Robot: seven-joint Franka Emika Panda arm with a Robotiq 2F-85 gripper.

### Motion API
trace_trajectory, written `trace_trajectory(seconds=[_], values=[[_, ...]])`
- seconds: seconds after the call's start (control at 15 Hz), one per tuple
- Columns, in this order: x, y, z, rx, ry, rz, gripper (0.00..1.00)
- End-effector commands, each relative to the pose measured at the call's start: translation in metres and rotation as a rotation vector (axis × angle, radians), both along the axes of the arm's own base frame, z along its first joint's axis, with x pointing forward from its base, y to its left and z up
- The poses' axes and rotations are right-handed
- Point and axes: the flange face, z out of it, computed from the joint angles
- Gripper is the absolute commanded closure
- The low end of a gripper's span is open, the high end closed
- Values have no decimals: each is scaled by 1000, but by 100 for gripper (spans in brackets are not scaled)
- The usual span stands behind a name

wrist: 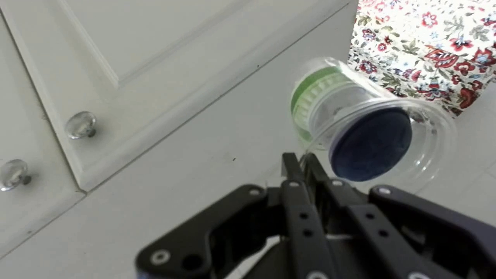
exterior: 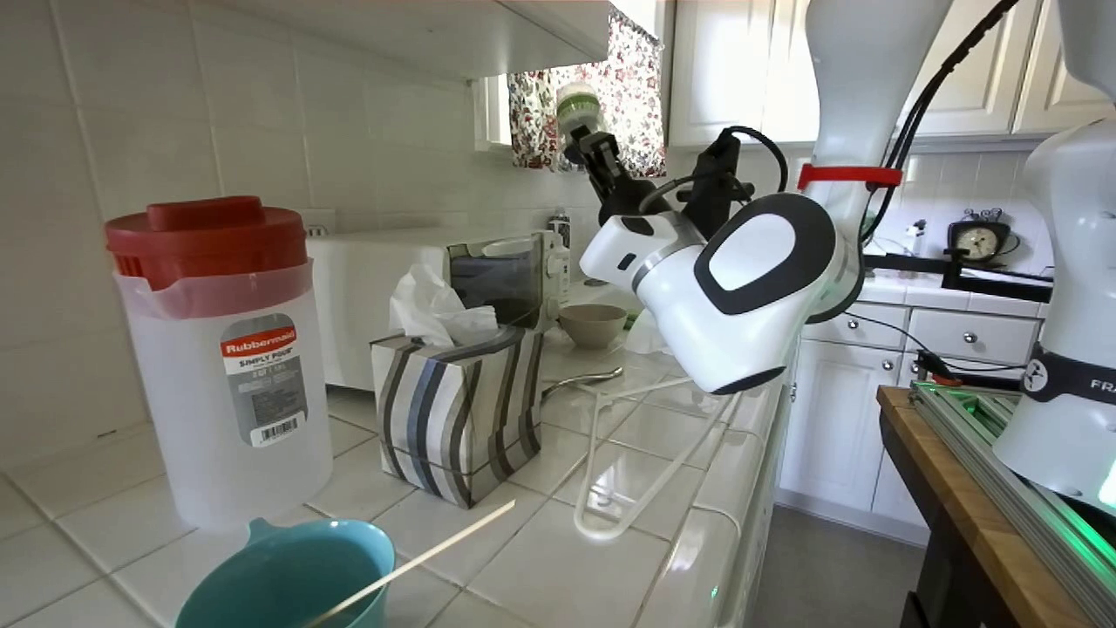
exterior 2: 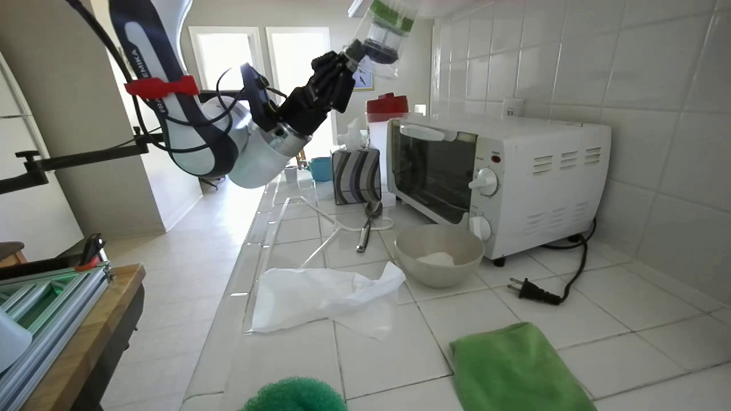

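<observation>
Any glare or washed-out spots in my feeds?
Wrist view: red-flowered white fabric curtain partly washed out, clear round plastic container glinting at its rim; in an exterior view, white-framed rectangular windows blown out; in both exterior views, glints on the glossy white tile counter.

Exterior views share the counter (exterior: pixel 558 576) from opposite ends; the wrist view looks closely along the tool (wrist: pixel 301 159).

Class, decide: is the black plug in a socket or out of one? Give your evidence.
Out: in an exterior view, the black plug lies on the tiled counter, its metal prongs bare.
</observation>
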Motion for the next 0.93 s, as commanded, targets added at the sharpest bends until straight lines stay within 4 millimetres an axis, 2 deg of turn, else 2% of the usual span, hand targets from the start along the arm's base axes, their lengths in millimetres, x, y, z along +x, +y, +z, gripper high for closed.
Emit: trace_trajectory(seconds=[0.0,0.47,0.6,0.67,0.87], values=[[4,-1,2,-68,-53,45,98],[6,-2,-1,-41,-33,37,98],[3,3,-5,-3,1,25,98],[-1,9,-8,67,86,31,98],[-3,17,-8,100,72,9,98]])
